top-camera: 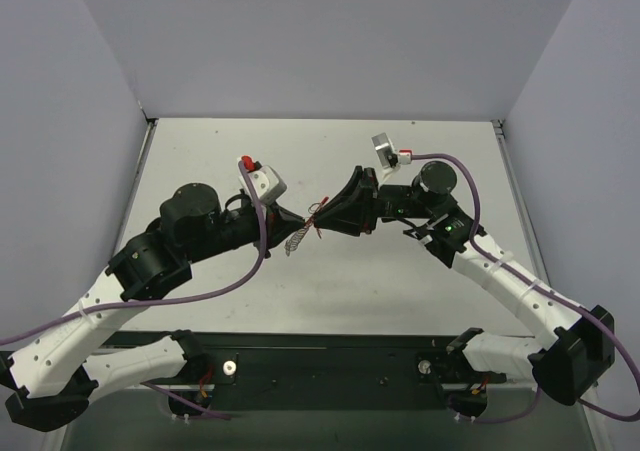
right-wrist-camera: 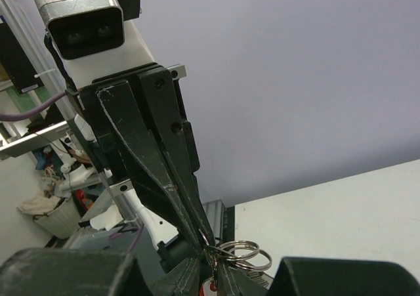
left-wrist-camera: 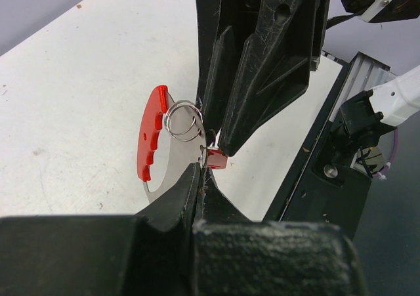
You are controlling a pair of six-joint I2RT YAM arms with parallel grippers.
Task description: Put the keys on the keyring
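White table (left-wrist-camera: 79,79) lies below, the arms meeting tip to tip above it. Left gripper (left-wrist-camera: 200,174) is pressed together on the band of the keyring (left-wrist-camera: 149,132). Right gripper (left-wrist-camera: 215,142) is closing on the red-tagged key (left-wrist-camera: 215,158) just beside it. Threading seems begun, not finished.

The top camera looks down from behind onto the worktop (top-camera: 400,301). The left wrist camera sits close behind the left gripper (left-wrist-camera: 199,171), facing the right gripper (left-wrist-camera: 220,146); the right one mirrors it. All share the keyring (left-wrist-camera: 151,135) and keys (left-wrist-camera: 216,159) between them.
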